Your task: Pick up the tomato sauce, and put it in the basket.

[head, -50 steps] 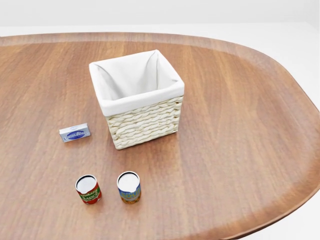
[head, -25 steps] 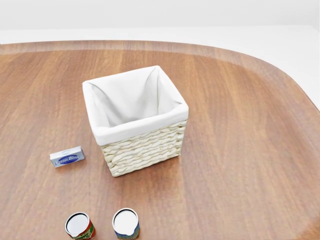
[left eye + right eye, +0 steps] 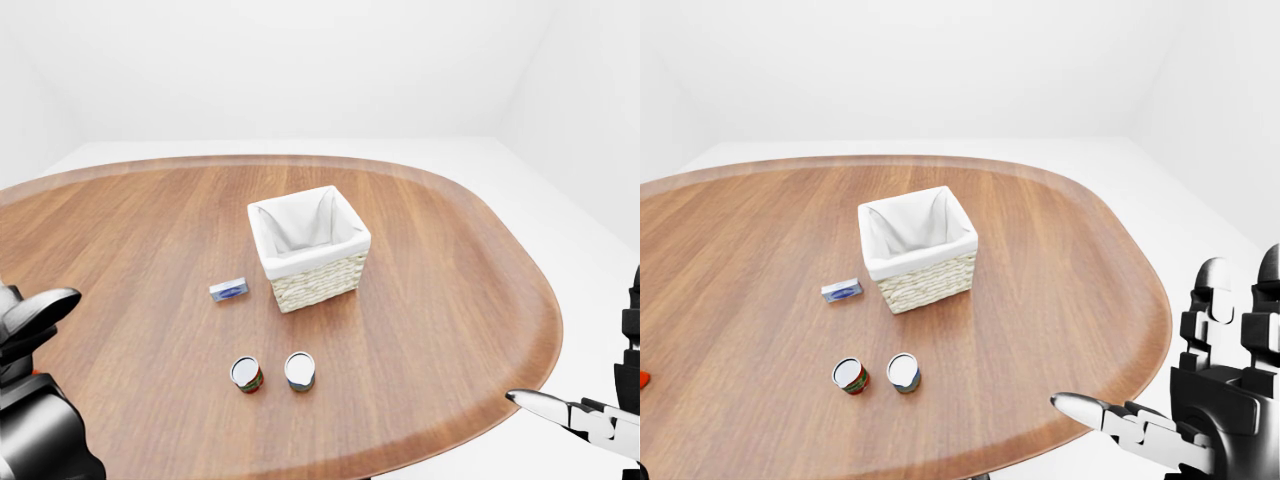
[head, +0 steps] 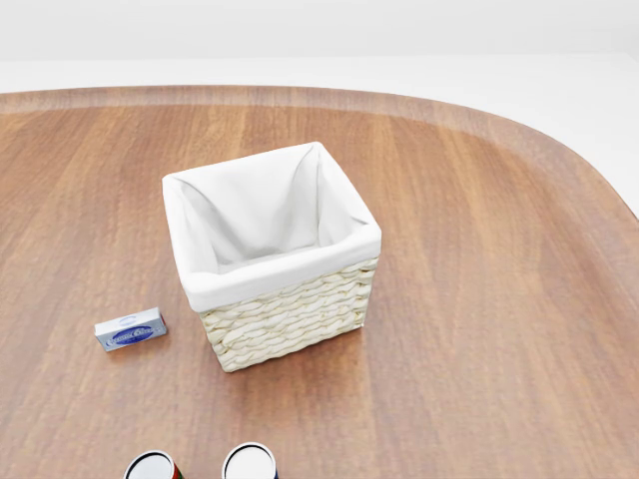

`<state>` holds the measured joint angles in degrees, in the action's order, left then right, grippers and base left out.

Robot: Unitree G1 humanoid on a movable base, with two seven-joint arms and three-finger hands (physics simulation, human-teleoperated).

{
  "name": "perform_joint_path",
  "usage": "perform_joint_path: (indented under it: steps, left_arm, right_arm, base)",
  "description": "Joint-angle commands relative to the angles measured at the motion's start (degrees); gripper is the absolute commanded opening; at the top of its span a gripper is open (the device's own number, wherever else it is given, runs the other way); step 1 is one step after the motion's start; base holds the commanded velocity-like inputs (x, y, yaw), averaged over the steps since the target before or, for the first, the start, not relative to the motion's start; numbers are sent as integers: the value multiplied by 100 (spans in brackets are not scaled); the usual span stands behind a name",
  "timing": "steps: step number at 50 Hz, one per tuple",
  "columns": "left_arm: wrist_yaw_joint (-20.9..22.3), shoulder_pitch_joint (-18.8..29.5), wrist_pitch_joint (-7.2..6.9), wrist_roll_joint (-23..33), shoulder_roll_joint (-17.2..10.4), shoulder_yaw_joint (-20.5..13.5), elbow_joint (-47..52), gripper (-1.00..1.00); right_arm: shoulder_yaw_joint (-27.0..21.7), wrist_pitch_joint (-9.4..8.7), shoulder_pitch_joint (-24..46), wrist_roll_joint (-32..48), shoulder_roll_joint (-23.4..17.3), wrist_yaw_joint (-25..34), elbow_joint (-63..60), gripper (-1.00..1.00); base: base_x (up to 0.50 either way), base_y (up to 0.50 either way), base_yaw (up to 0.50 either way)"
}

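The tomato sauce can (image 3: 245,375), with a red and green label and a white lid, stands upright on the wooden table (image 3: 450,260) below the basket. It is cut off at the bottom edge of the head view. The wicker basket (image 4: 290,314) has a white cloth lining and nothing in it. My left hand (image 3: 35,315) shows at the left edge of the left-eye view, one finger stretched out, far from the can. My right hand (image 3: 1170,370) hangs off the table's right edge with fingers spread and nothing in it.
A second can (image 3: 299,371) with a blue label stands just right of the tomato sauce. A small blue and white box (image 4: 131,330) lies left of the basket. The table's rounded edge runs close below the cans.
The camera has moved closer: the basket grows and slides down the head view, and the two cans drop to its bottom edge. The things themselves have not moved.
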<state>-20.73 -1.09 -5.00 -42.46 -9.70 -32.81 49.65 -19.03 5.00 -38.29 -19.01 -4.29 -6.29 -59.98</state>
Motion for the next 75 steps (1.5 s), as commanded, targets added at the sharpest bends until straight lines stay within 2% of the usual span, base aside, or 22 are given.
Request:
perform_joint_path:
  steps: [1,3,5,6,7,10,12,13,14,15,16,18,19,20,22,24,29,46,48,56,68,75]
  left_arm:
    - [315,-178,0,13,226,-67,679,100]
    - [443,-363,0,28,227,-100,987,100]
    - [411,-820,0,-113,-231,75,1029,100]
    - [313,-1210,409,-176,-616,259,1032,100]
    - [93,-1560,1000,-100,-968,406,1032,100]
    - [-226,-2630,1000,458,-1837,891,1033,100]
    - [-324,-3122,1000,1445,-2232,1513,1034,100]
    - [-291,-3134,1000,1921,-2205,1766,1035,100]
    - [-154,-2993,1000,2572,-1948,2039,1035,100]
    - [335,-2417,1000,3851,-1365,2600,1035,100]
    - [998,-2143,1000,4450,-753,2811,1035,100]
    - [1900,-1761,575,5820,177,3028,796,100]
    - [2131,-1660,553,6115,432,3005,465,100]
    - [2375,-1628,612,6262,561,2951,228,100]
    - [2455,-1590,914,7061,728,2865,-222,100]
    - [2625,-1603,988,7266,873,2842,-388,100]
    - [2622,-1721,1000,8202,885,2941,-1236,100]
    - [2881,-2109,1000,8978,880,2940,-1597,100]
    - [3091,-2173,1000,8704,922,2985,-1444,100]
    - [3172,-2380,1000,8960,910,3044,-1574,100]
    - [2932,-2280,1000,9430,849,2988,-2016,100]
    - [2436,-1993,1000,9923,765,3042,-2739,100]
  right_arm:
    - [13,0,23,20,7,-1,-1,100]
    - [18,0,34,40,29,17,-1,100]
    - [10,0,17,20,16,10,-1,100]
    - [17,0,14,20,0,-6,-1,100]
    - [30,0,17,34,-2,-10,-1,100]
    - [42,0,46,54,3,-7,-1,100]
    - [54,0,39,64,-5,-11,-1,100]
    - [57,0,29,65,3,-3,-1,100]
    - [56,0,31,61,12,6,-1,100]
    - [51,0,28,62,23,16,-1,100]
    - [49,0,28,62,31,26,-1,100]
    - [63,0,46,91,48,34,-1,100]
    - [73,0,47,104,58,43,-1,100]
    - [70,0,55,109,61,45,-1,100]
    - [78,0,70,126,82,59,-1,100]
    - [91,0,64,144,89,63,-1,100]
    - [60,0,56,127,120,102,-1,100]
    - [77,0,93,173,160,124,-1,100]
    - [81,0,121,190,168,127,-1,100]
    - [105,0,122,195,133,107,-1,100]
    - [79,0,34,110,46,47,-1,100]
    - [69,0,39,112,70,68,-1,100]
  base:
    - [0,0,0]
    - [0,0,0]
    - [0,0,0]
    - [0,0,0]
    - [0,0,0]
    - [0,0,0]
    - [0,0,0]
    - [0,0,0]
    - [0,0,0]
    - [0,0,0]
    - [0,0,0]
    - [0,0,0]
    - [0,0,0]
    - [0,0,0]
    - [0,0,0]
    - [0,0,0]
    - [0,0,0]
    - [0,0,0]
    - [0,0,0]
    - [0,0,0]
    - [0,0,0]
    - [0,0,0]
